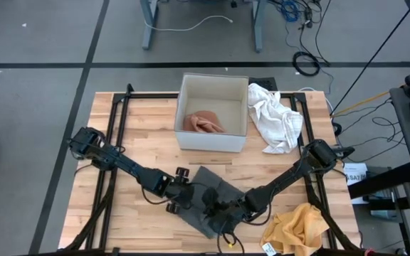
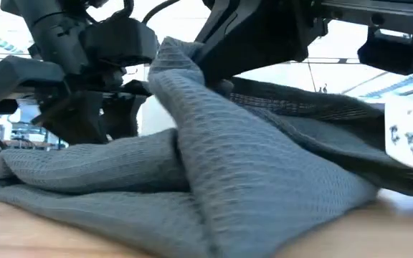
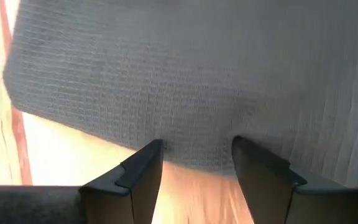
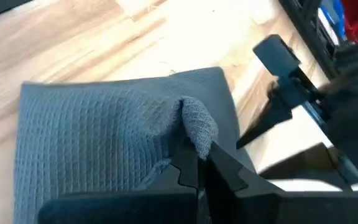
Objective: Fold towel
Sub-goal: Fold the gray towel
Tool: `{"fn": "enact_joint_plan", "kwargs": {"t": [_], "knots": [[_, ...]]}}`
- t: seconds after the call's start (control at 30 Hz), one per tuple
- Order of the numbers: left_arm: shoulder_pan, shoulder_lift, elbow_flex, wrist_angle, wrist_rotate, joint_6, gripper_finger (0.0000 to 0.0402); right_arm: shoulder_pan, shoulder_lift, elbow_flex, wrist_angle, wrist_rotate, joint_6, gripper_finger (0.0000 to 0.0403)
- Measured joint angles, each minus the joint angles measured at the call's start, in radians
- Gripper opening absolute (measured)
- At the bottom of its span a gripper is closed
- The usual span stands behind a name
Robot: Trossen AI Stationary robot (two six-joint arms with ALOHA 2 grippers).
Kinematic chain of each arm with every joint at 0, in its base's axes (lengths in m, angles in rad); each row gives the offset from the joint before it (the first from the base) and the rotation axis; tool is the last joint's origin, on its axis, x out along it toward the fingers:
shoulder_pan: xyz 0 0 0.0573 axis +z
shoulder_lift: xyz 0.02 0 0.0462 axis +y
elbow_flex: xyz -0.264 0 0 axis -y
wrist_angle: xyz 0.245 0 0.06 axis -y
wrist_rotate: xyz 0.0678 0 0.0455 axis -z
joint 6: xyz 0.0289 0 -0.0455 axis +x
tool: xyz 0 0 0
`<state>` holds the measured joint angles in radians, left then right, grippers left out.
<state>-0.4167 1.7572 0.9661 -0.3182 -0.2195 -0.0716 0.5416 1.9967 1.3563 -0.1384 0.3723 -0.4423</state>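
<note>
The grey waffle-weave towel fills the low view, lying in rumpled layers on the wooden table, with one fold pulled up into a peak. In the high view the towel sits at the near middle of the table, between the two arms. The right gripper has its fingers pressed together on a bunched bit of the towel's cloth, lifting it off the flat part; in the high view this gripper is over the towel's near right part. The left gripper has its fingers spread, its tips at the towel's edge with bare wood between them, gripping nothing; from above it lies at the towel's left side. A yellow cloth lies crumpled at the near right corner. Farther back stands a white box with a pinkish cloth inside, and a white cloth lies heaped just beside the box on its right.
</note>
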Motion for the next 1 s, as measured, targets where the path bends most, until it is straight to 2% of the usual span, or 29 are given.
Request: {"fn": "enact_joint_plan", "kwargs": {"t": [0.27, 0.37, 0.6, 0.87, 1.0], "knots": [[0.011, 0.004, 0.0, 0.044, 0.001, 0.003, 0.0202, -0.048, 0.01, -0.001, 0.11, -0.014, -0.048, 0.0], [0.011, 0.004, -0.001, 0.052, 0.002, 0.004, 0.0202, -0.07, 0.02, 0.0, 0.155, -0.067, -0.045, 0.0], [0.011, 0.004, -0.025, 0.036, -0.001, -0.006, 0.0202, -0.076, 0.062, 0.0, 0.215, -0.057, -0.048, 0.0], [0.011, 0.004, -0.029, 0.045, -0.002, -0.02, 0.0202, -0.063, 0.074, -0.001, 0.219, 0.074, -0.059, 0.0002], [0.011, 0.004, -0.029, 0.044, -0.001, -0.024, 0.0202, -0.039, 0.074, -0.001, 0.244, 0.1, -0.109, 0.0042]]}}
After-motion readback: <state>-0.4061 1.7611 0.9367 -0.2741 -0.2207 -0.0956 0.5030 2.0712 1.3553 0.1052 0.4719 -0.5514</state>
